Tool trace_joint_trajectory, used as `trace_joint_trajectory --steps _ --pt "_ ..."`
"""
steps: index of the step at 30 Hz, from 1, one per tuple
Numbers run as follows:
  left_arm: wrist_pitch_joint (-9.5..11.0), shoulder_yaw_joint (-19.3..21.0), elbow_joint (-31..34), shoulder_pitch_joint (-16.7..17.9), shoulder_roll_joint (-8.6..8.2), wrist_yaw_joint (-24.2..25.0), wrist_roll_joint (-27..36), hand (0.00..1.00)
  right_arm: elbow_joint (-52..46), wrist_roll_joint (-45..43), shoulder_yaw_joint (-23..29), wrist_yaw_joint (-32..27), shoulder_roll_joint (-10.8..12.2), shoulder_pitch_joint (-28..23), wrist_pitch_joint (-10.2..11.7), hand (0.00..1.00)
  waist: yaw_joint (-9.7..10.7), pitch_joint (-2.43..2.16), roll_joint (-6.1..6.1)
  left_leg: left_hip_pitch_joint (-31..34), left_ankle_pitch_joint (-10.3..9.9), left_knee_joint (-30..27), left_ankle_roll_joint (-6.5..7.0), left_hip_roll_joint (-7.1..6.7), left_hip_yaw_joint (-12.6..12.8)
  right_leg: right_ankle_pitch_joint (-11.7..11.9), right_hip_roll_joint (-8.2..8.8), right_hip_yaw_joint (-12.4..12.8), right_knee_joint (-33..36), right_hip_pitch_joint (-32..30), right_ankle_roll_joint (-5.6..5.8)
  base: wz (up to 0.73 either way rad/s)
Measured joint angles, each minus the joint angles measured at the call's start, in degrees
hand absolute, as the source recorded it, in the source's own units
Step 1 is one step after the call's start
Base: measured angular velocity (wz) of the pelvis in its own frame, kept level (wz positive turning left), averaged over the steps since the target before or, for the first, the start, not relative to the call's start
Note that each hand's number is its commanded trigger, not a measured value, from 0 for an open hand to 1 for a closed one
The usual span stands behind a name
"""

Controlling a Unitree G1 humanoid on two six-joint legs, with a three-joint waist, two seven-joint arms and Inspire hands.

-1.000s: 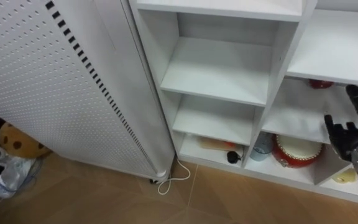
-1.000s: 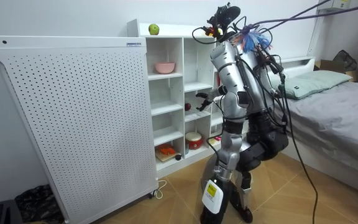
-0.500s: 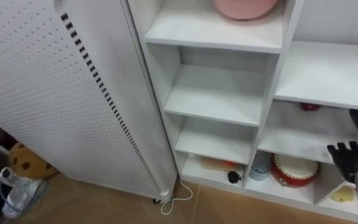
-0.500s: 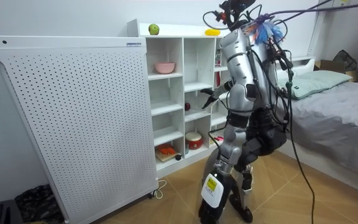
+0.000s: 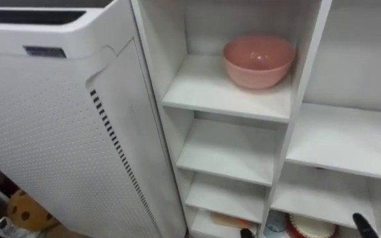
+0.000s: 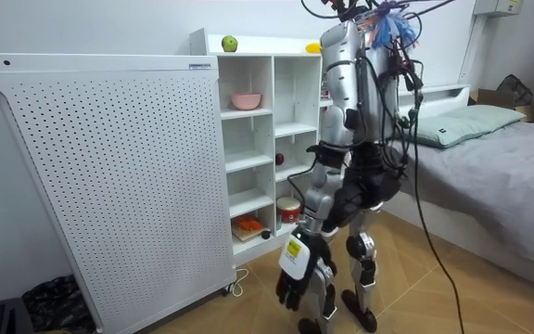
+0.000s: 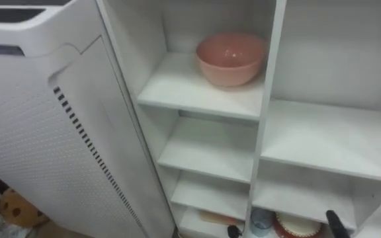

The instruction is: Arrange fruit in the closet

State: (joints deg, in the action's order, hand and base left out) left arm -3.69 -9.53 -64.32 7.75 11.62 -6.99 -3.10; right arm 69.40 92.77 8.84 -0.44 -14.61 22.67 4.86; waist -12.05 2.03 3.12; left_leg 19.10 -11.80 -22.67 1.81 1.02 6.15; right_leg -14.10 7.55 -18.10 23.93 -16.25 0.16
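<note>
I stand upright facing the white shelf unit (image 6: 267, 139). A green apple (image 6: 229, 44) and a yellow fruit (image 6: 313, 47) lie on its top. A small red fruit (image 6: 280, 159) sits in a middle compartment. A pink bowl (image 5: 258, 59) rests on an upper left shelf. At the lower right edge of the eye views a straight fingertip of my right hand (image 5: 364, 225) points up, holding nothing. My left hand (image 6: 295, 283) hangs beside my knee with its fingers relaxed and nothing in it.
A tall white perforated panel (image 5: 45, 132) stands right against the shelf's left side. A red round tin (image 5: 309, 228) and a pale blue cup (image 5: 274, 221) sit in the bottom compartments. A bed (image 6: 508, 167) lies at the room view's right.
I have straightened up and the eye views have risen from the lower shelves to the bowl's shelf. My right hand has dropped to the view's bottom edge; my left hand now hangs low.
</note>
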Motion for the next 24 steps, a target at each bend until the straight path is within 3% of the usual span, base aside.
trace_joint_trajectory --steps 4,7,9,13,17,21,24 --pt "0.4 3.1 0.5 2.5 -1.26 -0.5 -1.6 0.00 -0.5 -4.8 -3.1 2.5 2.7 -8.6 -1.2 0.00 2.5 -1.64 -0.65 -7.4 0.2 4.9 -0.13 -0.80 0.0 0.9 -1.08 -0.4 -6.0 7.9 1.12 0.02" --pt "0.6 5.3 1.8 4.6 -1.67 -2.0 -1.7 0.00 -0.6 -9.8 -5.2 3.5 2.9 -14.2 -1.7 0.00 4.8 -2.03 -2.05 -10.9 0.2 6.6 -0.13 -0.85 0.0 1.2 -1.25 -0.9 -8.7 12.2 1.58 0.03" --pt "1.1 7.2 2.0 4.9 -1.66 -3.2 -3.0 0.00 0.3 -15.2 -5.8 4.9 3.1 -17.8 -2.0 0.00 6.7 -1.71 -3.30 -13.4 0.2 7.6 -0.14 -0.91 0.0 1.4 -1.61 -1.5 -10.8 15.3 1.89 0.15" --pt "1.6 9.6 4.1 5.8 -2.05 -5.5 -3.6 0.00 1.3 -25.4 -7.4 5.3 3.2 -24.8 -2.6 0.00 8.6 -1.92 -5.26 -16.9 0.0 9.3 -0.47 -1.10 0.1 1.6 -2.08 -1.9 -12.5 18.8 2.07 0.01" --pt "2.5 9.6 4.7 5.8 -1.99 -6.0 -3.8 0.00 4.5 -39.8 -9.0 5.4 3.6 -26.9 -3.9 0.00 9.1 -1.56 -5.54 -19.6 -0.1 11.0 -0.71 -0.74 1.4 2.0 -2.56 -0.5 -12.8 20.2 1.97 -0.22" --pt "2.2 10.8 4.7 5.6 -2.46 -5.8 -3.9 0.00 4.7 -52.9 -9.8 5.0 3.8 -28.3 -6.0 0.00 10.2 -1.54 -5.47 -20.8 -0.1 11.4 -0.76 -0.53 1.6 2.6 -2.82 0.4 -13.3 21.1 1.81 -0.12" --pt "1.8 11.8 4.2 5.9 -2.86 -5.7 -4.0 0.00 5.4 -60.7 -9.9 4.8 4.2 -28.7 -6.2 0.00 10.6 -1.53 -5.46 -22.4 -0.2 11.7 -0.71 -0.61 1.7 2.6 -2.93 1.0 -13.3 22.1 1.83 -0.10"
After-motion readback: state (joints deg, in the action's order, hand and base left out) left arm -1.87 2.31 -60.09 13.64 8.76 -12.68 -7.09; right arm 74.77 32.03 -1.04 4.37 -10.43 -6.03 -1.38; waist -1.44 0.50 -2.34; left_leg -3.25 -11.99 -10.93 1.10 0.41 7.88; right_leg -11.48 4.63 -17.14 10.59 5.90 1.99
